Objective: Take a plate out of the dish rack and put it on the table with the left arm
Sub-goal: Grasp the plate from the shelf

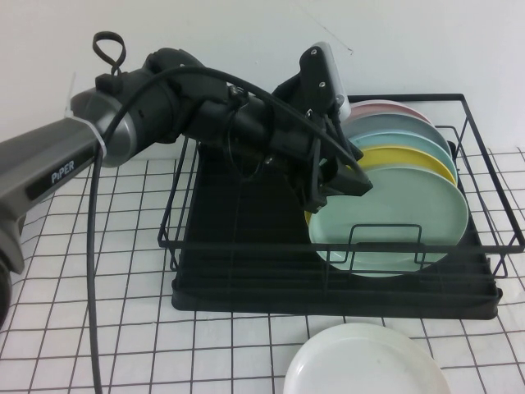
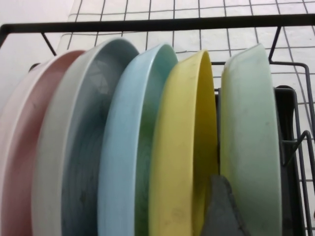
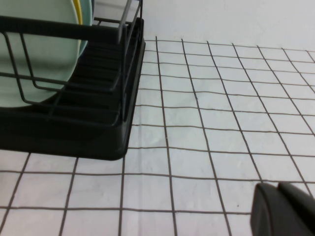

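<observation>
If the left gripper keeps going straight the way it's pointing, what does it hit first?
Probably the round pale mint-green plate at the front of the black wire dish rack: the left gripper is at its upper rim, one finger beside the yellow plate. Depth is unclear.

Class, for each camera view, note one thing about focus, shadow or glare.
High view: even light, the left gripper at the round pale mint-green plate in the black wire dish rack. Left wrist view: a dark blurred finger in the foreground. Right wrist view: the right gripper is a blurred corner shape.

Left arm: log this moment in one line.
left hand at mint plate rim in dish rack | plate unlifted | right hand above table
</observation>
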